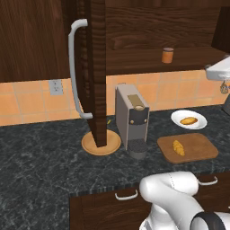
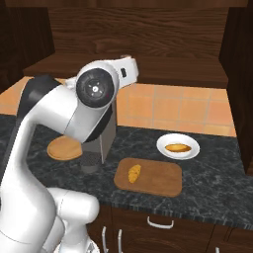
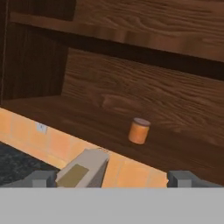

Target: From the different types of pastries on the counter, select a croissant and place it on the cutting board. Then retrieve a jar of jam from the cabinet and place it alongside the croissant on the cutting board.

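The jar of jam (image 3: 139,131) stands upright on the cabinet shelf (image 3: 87,118), straight ahead and farther in, the end effector (image 3: 111,178) spread wide and empty.

— On the surface (image 1: 40,152), from left to right? 
— Round wooden disc (image 1: 101,144) under the open cabinet door (image 1: 92,67), then coffee machine (image 1: 132,119), then cutting board (image 1: 187,148) near the front edge. 
— On the cutting board? 
— Croissant (image 1: 179,147), left of centre. 
— Behind the board? 
— Plate (image 1: 189,119) carrying an oval pastry (image 1: 188,120). 
— Up in the cabinet (image 2: 148,44)? 
— Jar of jam (image 1: 167,55) on the lower shelf (image 1: 148,60), above and right of the coffee machine, well apart from the gripper (image 3: 112,178).
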